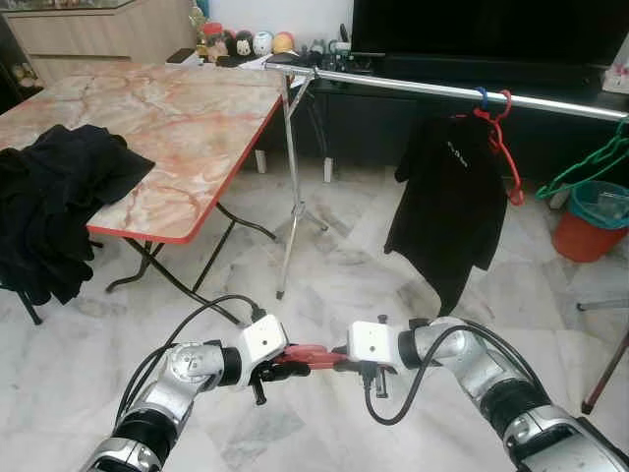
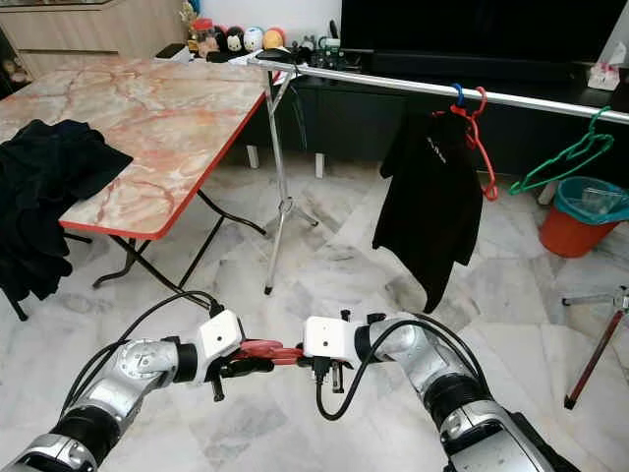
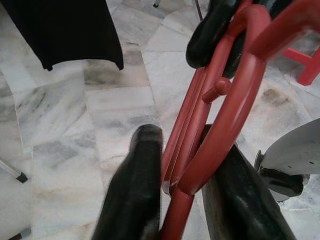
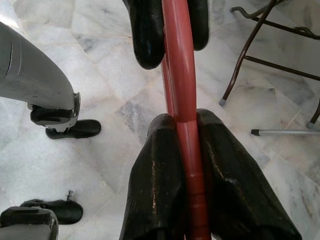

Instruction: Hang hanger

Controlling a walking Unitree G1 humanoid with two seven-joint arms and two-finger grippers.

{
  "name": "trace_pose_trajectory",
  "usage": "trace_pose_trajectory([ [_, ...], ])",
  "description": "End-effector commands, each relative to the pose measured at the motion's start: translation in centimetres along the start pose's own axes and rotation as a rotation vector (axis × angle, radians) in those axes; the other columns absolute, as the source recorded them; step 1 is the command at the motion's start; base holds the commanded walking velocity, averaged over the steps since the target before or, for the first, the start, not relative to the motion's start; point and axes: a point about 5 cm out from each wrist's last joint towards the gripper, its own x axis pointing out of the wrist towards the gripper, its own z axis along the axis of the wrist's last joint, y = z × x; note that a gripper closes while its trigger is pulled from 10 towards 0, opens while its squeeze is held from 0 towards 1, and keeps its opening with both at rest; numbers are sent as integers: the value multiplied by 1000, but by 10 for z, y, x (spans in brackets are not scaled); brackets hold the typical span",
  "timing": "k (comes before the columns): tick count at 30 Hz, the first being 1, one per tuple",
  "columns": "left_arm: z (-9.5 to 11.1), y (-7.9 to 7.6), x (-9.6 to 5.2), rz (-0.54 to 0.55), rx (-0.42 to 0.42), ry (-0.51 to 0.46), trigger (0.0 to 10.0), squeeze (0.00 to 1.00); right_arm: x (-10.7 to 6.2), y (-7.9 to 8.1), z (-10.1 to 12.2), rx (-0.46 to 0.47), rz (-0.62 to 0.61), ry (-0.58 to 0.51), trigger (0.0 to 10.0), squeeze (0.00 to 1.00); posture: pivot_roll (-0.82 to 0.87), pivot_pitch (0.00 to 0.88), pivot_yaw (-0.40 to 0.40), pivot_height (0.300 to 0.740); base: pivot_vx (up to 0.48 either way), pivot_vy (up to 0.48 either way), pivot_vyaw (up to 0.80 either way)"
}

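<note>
A red plastic hanger (image 1: 307, 356) is held low over the floor between both arms. My left gripper (image 1: 285, 365) is shut on one end of it, and my right gripper (image 1: 334, 358) is shut on the other end, fingertip to fingertip. In the wrist views black fingers (image 3: 135, 190) and fingers (image 4: 157, 185) clamp the red hanger (image 4: 186, 125). A silver clothes rail (image 1: 442, 90) spans the back right, carrying a black shirt (image 1: 447, 202) on a red hanger (image 1: 499, 138) and an empty green hanger (image 1: 590, 162).
A marble-top folding table (image 1: 167, 118) with red edge stands at the left, black clothes (image 1: 54, 202) draped over its corner. The rail's tripod stand (image 1: 293, 197) rests beside the table. An orange bucket (image 1: 590, 228) sits at the right. Open marble floor lies ahead.
</note>
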Motion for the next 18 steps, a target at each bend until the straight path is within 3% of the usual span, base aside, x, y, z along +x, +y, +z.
trace_pose_trajectory([
  [1, 2, 6, -2, 18, 16, 11, 0, 0, 0, -3, 2, 5, -4, -10, 10000, 0, 27, 0, 29, 740, 0, 0, 0],
  [2, 2, 6, -2, 18, 16, 11, 0, 0, 0, -2, 2, 10, 1, -11, 10000, 0, 27, 0, 29, 740, 0, 0, 0],
  [3, 2, 6, -2, 18, 19, 11, 0, 0, 1, -1, 1, 24, 11, -11, 10000, 1000, 27, 0, 29, 740, 0, 0, 0],
  [18, -4, 5, -3, 17, 28, 42, 0, 0, 0, 2, -2, 69, 48, -23, 10000, 1000, 27, 0, 29, 740, 0, 0, 0],
])
